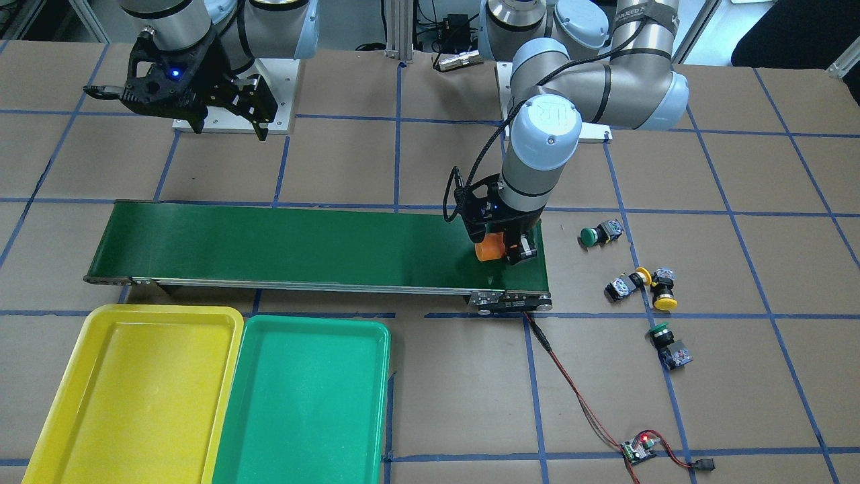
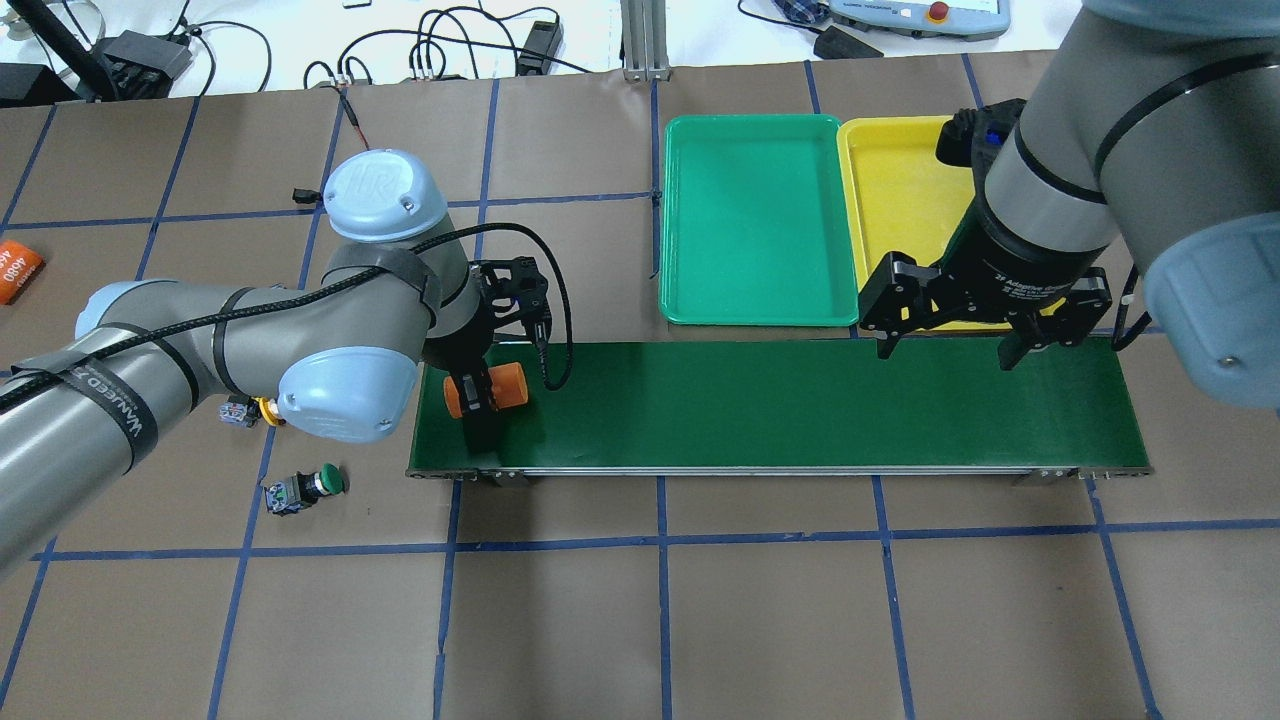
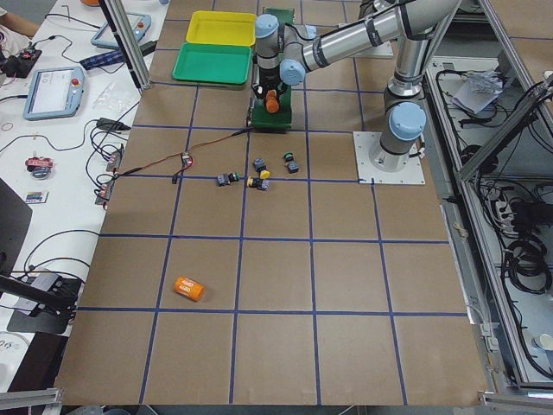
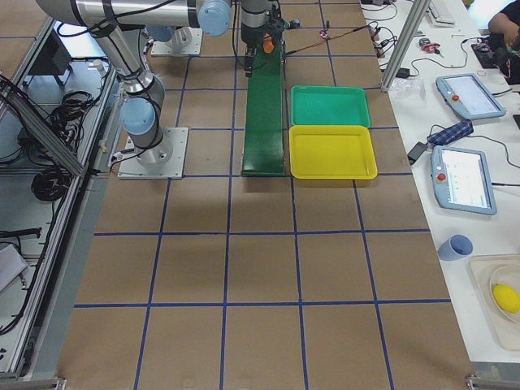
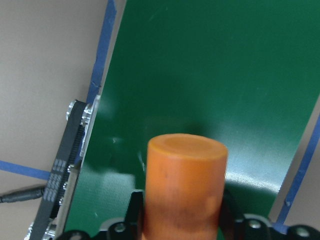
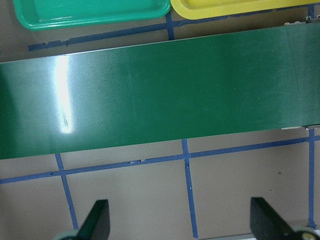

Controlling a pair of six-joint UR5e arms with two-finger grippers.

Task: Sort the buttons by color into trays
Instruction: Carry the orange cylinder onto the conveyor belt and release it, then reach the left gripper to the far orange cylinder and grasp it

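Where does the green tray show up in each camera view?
Front-facing: green tray at the bottom, left of centre.
Overhead: at the top, right of centre.
Exterior left: at the top, left of centre.
Exterior right: at the top, right of centre.
Left wrist: not in view.
Right wrist: top left corner, cut off.
Shared landmark: the yellow tray right beside it.

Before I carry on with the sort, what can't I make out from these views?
- Overhead: the left arm covers most of the buttons; only one green button and one yellow cap show.
- Overhead: the right gripper and its arm hide part of the yellow tray.
- Left wrist: the orange cylinder in the left gripper blocks its own underside, so contact with the conveyor belt is unclear.
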